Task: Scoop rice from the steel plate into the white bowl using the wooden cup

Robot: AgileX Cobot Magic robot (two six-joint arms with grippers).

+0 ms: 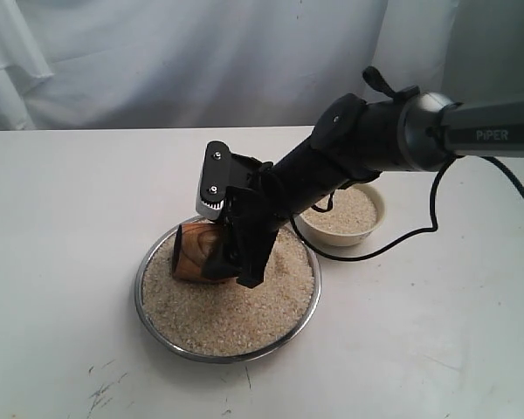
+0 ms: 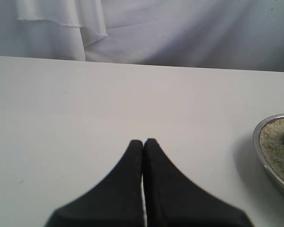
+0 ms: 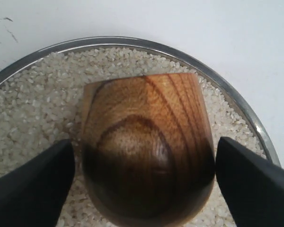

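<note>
The steel plate (image 1: 230, 356) holds a bed of rice (image 1: 244, 319) at the table's middle. The wooden cup (image 1: 192, 253) lies tipped on its side over the plate's far left part, its mouth pointing left. My right gripper (image 1: 212, 251) is part open around it. In the right wrist view the cup (image 3: 146, 137) sits between the black fingers (image 3: 33, 179), above the rice (image 3: 33, 104). The white bowl (image 1: 363, 237) stands right of the plate and has rice in it. My left gripper (image 2: 143, 142) is shut and empty over bare table, with the plate's rim (image 2: 261, 130) at that view's edge.
A black cable (image 1: 402, 236) loops from the right arm past the bowl onto the table. A white cloth backdrop (image 1: 157, 61) hangs behind the table. Dark scuff marks (image 1: 100, 393) show near the front left.
</note>
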